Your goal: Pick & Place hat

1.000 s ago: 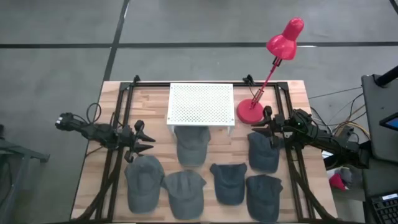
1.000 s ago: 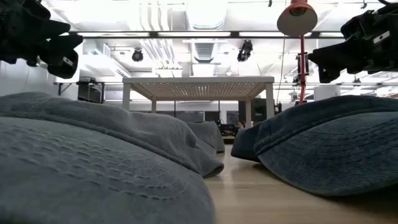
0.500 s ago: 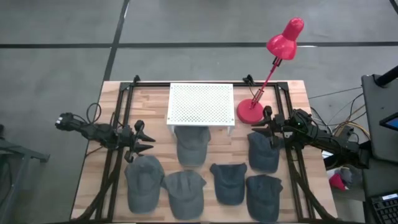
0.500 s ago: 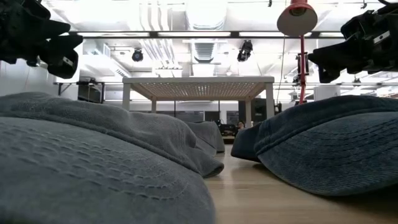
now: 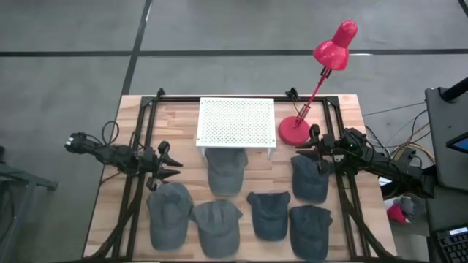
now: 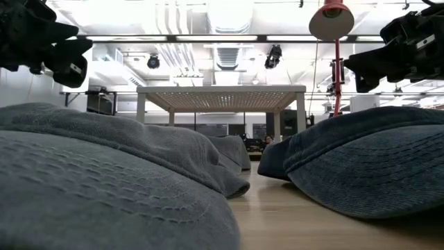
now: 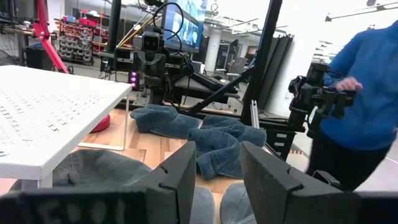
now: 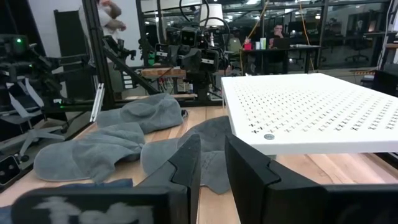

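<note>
Several grey hats lie flat on the wooden table [image 5: 351, 109]. One hat [image 5: 225, 172] lies half under the white perforated stand [image 5: 236, 121]. Others lie along the near side [image 5: 170, 212], [image 5: 217, 226], [image 5: 268, 214], [image 5: 309, 232] and at the right [image 5: 310, 179]. My left gripper [image 5: 172, 164] [image 7: 217, 162] hovers level at the table's left, above the leftmost hat's far end, open and empty. My right gripper [image 5: 308, 148] [image 8: 212, 155] hovers level at the right, over the right hat's far end, with a narrow gap between its fingers and nothing in it.
A red desk lamp [image 5: 325, 66] stands at the far right, its base [image 5: 295, 131] beside the stand. Black frame rails [image 5: 139, 146] run along both sides of the table. A person in blue [image 7: 367, 93] stands beyond the table in the left wrist view.
</note>
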Controlling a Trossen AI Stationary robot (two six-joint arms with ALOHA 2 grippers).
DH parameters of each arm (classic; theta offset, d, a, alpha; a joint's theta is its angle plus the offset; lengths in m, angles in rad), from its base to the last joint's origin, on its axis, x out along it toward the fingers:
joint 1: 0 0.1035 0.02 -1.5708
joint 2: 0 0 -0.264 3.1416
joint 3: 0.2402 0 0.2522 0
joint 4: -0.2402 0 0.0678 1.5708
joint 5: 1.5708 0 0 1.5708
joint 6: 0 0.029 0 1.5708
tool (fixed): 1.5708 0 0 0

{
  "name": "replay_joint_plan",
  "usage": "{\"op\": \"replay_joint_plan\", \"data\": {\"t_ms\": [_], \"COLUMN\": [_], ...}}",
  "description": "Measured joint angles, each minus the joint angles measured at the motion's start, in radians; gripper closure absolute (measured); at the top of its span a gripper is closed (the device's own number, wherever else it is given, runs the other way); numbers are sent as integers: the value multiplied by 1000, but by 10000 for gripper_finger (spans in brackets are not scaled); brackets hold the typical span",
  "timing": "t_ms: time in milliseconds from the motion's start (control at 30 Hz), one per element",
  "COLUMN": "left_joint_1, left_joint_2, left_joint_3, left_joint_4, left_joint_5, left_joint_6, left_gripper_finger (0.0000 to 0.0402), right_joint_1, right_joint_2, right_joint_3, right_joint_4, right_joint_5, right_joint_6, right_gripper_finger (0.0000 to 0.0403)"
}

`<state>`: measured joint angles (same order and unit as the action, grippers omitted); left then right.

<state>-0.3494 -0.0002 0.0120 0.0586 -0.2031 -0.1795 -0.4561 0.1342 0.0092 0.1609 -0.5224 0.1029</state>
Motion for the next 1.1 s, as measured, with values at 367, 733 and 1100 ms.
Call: {"op": "replay_joint_plan", "data": {"t_ms": [367, 733, 1100], "left_joint_1": [0, 0, 0], "left_joint_2": [0, 0, 0], "left_joint_3": [0, 0, 0], "left_joint_4": [0, 0, 0], "left_joint_5": [0, 0, 0], "left_joint_6": [0, 0, 0], "left_gripper_finger": [273, 273, 273], "right_joint_1": [0, 0, -1], "right_joint_2": [0, 0, 0], "right_joint_3": [0, 0, 0], "right_joint_4": [0, 0, 1], "right_joint_5": [0, 26, 54], "right_joint_6": [-1, -25, 3], "right_gripper_finger": [318, 329, 326]}}
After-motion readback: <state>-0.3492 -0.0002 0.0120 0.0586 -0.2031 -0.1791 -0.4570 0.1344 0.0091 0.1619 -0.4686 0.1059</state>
